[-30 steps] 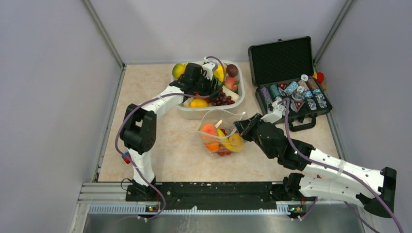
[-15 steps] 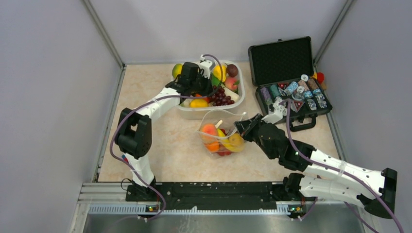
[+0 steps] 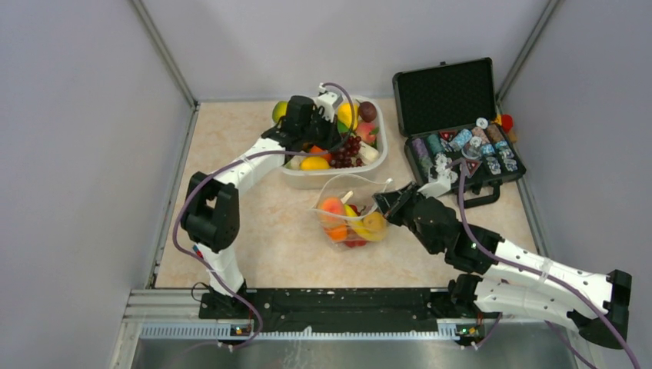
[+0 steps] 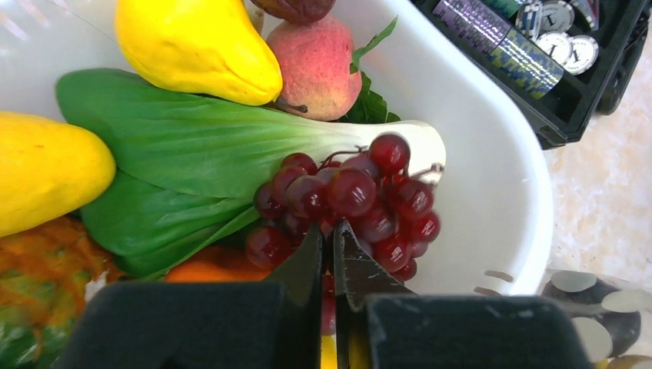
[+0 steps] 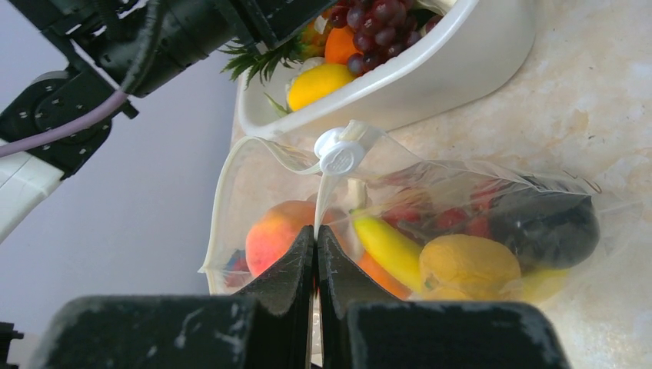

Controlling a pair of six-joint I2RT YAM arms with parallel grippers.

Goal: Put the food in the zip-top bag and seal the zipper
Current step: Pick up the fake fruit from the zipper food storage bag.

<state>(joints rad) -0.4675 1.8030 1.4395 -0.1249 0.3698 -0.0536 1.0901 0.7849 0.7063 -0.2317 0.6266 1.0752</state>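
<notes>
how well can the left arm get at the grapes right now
Likely yes: the left gripper is shut just above the grapes, which lie atop the pile in the white tub, nothing covering them.

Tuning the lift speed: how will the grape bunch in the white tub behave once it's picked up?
The grape bunch is many glossy beads on thin stems, so it will probably dangle and swing, not lift stiffly. The left gripper pinches only at its near edge, so the grip may slip. It looks like light toy plastic.
</notes>
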